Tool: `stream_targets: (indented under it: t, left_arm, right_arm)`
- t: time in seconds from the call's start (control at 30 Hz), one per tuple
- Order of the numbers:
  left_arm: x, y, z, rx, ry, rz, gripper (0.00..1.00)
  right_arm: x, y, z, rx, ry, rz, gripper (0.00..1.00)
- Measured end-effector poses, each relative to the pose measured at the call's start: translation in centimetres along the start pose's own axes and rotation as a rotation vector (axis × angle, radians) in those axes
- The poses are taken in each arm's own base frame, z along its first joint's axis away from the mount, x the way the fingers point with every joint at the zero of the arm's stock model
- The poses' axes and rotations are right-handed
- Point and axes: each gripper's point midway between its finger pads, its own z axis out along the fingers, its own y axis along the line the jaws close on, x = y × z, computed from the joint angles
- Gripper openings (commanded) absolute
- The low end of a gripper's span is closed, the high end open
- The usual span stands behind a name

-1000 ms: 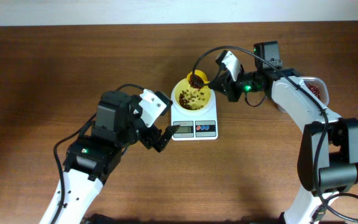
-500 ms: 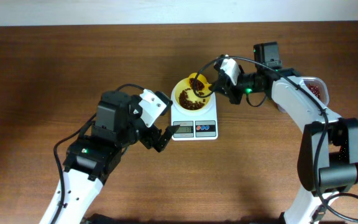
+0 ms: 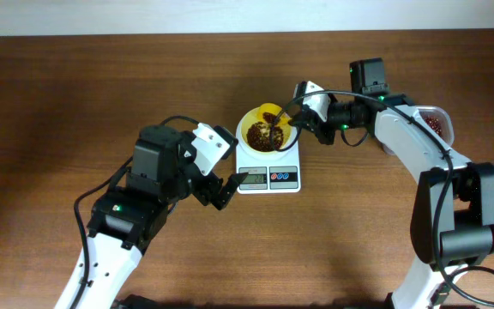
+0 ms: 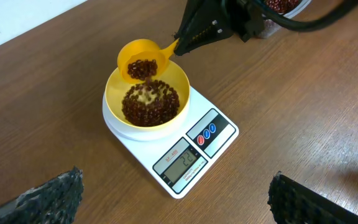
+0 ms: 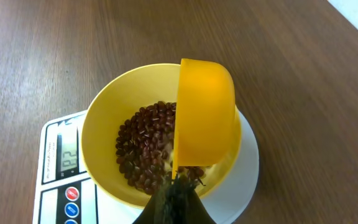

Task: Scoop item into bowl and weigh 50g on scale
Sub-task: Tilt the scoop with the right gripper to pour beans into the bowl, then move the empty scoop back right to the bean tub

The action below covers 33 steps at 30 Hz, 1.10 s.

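Note:
The yellow bowl (image 3: pixel 264 131) stands on the white scale (image 3: pixel 268 168) at mid-table, holding dark reddish-brown beans (image 4: pixel 151 104). My right gripper (image 3: pixel 303 118) is shut on the handle of a bright yellow scoop (image 4: pixel 143 59), tilted over the bowl with beans falling from it. In the right wrist view the scoop (image 5: pixel 205 115) is tipped on its side above the beans (image 5: pixel 145 146) in the bowl (image 5: pixel 98 134). My left gripper (image 3: pixel 219 190) is open and empty, just left of the scale's front; its fingertips (image 4: pixel 48 199) frame the scale (image 4: pixel 191 155).
A clear container (image 3: pixel 434 122) holding more beans sits at the right, behind my right arm. The scale's display (image 4: pixel 184 160) and its red and blue buttons (image 4: pixel 206 133) face my left gripper.
My right gripper has rolled the scoop over the bowl, and the beans have poured from it into the bowl. The left arm has not moved.

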Motion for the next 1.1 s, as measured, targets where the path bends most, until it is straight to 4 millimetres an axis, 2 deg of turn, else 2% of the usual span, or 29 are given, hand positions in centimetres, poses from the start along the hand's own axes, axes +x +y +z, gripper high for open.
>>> stream_targets:
  t: [0.77, 0.97, 1.1]
  left_arm:
    - [0.00, 0.00, 0.00, 0.000, 0.000, 0.000, 0.99]
    - [0.00, 0.00, 0.00, 0.000, 0.000, 0.000, 0.99]
    - [0.00, 0.00, 0.00, 0.000, 0.000, 0.000, 0.99]
  right_arm:
    - [-0.01, 0.01, 0.00, 0.000, -0.001, -0.351, 0.04]
    - [-0.01, 0.01, 0.00, 0.000, -0.001, -0.338, 0.04]
    - [-0.29, 0.19, 0.00, -0.010, -0.018, -0.189, 0.04]
